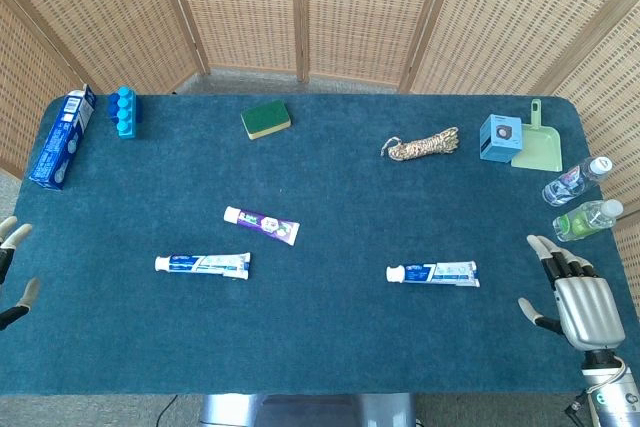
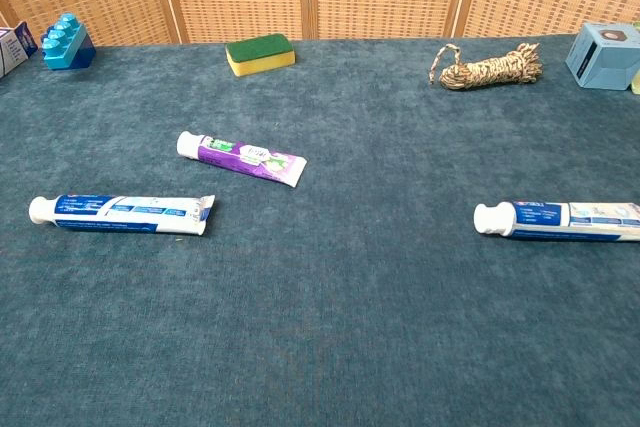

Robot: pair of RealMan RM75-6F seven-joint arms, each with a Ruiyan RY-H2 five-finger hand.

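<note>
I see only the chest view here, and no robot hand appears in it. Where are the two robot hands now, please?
Observer: The right robot hand is at the near right corner of the table, fingers spread, holding nothing.
Operator: Which tube is closest to it?
Observer: The blue and white toothpaste tube on the right side. There is a clear gap between the tube and the hand.
Operator: And the left one?
Observer: Only the fingertips of the left robot hand show, at the table's left edge. They are apart and touch nothing.
</note>
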